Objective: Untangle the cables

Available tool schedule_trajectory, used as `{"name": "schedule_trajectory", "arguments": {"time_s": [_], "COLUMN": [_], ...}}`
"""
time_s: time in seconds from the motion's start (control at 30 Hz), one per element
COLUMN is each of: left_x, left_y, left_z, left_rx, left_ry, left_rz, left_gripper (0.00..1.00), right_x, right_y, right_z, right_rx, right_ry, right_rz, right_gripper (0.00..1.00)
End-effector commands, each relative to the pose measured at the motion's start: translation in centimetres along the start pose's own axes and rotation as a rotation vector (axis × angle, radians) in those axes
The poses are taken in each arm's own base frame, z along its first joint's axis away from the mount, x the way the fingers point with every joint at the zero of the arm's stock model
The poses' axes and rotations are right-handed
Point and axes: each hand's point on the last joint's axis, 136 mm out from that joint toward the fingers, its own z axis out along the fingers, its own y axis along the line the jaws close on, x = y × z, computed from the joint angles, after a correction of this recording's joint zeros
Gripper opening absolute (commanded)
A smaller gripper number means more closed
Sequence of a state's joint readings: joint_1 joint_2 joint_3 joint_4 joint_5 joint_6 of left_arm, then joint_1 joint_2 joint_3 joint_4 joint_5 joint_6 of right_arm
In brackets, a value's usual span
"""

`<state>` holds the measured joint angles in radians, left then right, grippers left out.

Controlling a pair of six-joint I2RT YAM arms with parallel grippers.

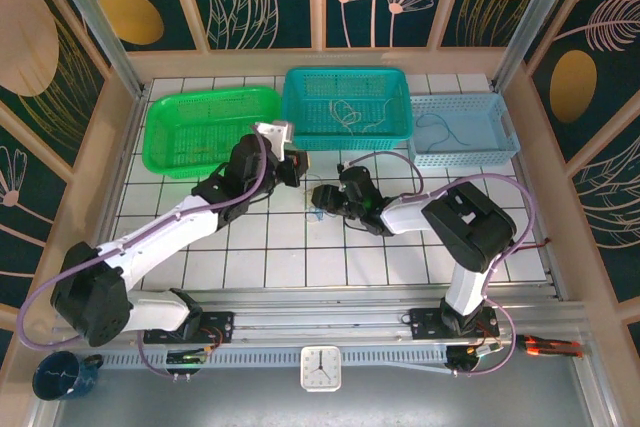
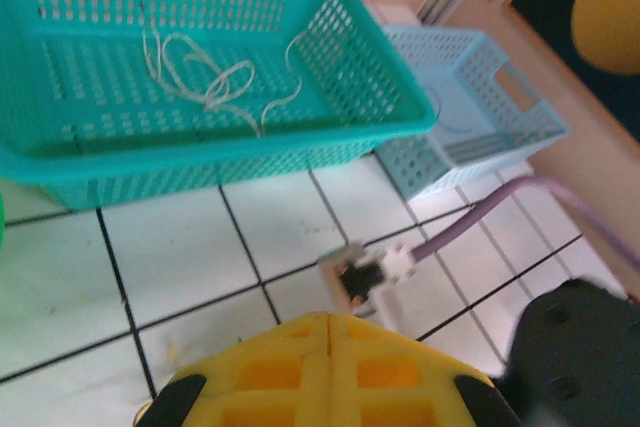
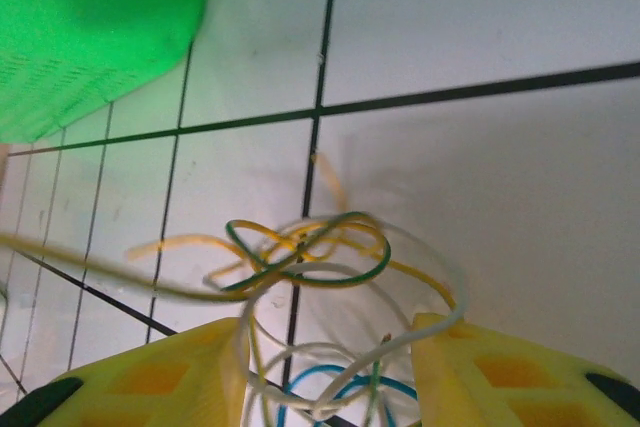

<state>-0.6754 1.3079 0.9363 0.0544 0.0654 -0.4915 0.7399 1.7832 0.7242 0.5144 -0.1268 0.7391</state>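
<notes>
The cables form a loose tangle of white, yellow, green-and-yellow and blue wires on the white tiles. In the top view the tangle lies at the table's centre. My right gripper is open, its yellow fingers on either side of the tangle, and a white loop brushes the right one. One blurred yellow strand runs off to the left. My left gripper is shut, with no wire visible at its tip. It hovers over the tiles just behind the right gripper.
Three baskets line the back: a green one, a teal one holding loose white wires, and a light blue one with a thin blue wire. Wooden walls enclose the tiled table.
</notes>
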Motion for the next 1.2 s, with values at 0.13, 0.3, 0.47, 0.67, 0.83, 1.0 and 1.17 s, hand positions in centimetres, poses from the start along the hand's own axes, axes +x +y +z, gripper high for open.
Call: {"name": "schedule_trajectory", "arguments": {"time_s": [0.13, 0.3, 0.47, 0.67, 0.83, 1.0, 1.17], "left_x": [-6.9, -10.3, -13.3, -16.0, -17.0, -17.0, -15.7], "left_y": [-1.8, -0.9, 1.3, 4.8, 9.5, 14.3, 19.2], "left_z": [-3.0, -4.5, -5.9, -7.1, -7.7, -7.8, -7.3], "left_rx": [-0.01, -0.029, -0.091, -0.195, -0.297, -0.378, -0.47], "left_ry": [-0.148, -0.223, -0.3, -0.368, -0.392, -0.393, -0.373], "left_rz": [0.029, 0.023, 0.023, 0.037, 0.016, -0.019, -0.057], "left_gripper": [0.0, 0.0, 0.0, 0.0, 0.0, 0.0, 0.0], "right_x": [0.3, 0.5, 0.6, 0.6, 0.0, -1.1, -2.8], "right_y": [-1.4, -1.7, -1.9, -1.7, -0.5, 1.3, 3.5], "right_z": [0.1, 0.1, 0.1, 0.1, -0.1, -0.6, -1.4], "right_rx": [0.033, 0.042, 0.048, 0.044, 0.013, -0.026, -0.062], "right_ry": [-0.016, -0.013, -0.01, -0.005, -0.006, -0.016, -0.041], "right_rz": [0.016, 0.02, 0.023, 0.021, 0.012, -0.008, -0.042], "right_gripper": [0.46, 0.46, 0.46, 0.46, 0.46, 0.55, 0.64]}}
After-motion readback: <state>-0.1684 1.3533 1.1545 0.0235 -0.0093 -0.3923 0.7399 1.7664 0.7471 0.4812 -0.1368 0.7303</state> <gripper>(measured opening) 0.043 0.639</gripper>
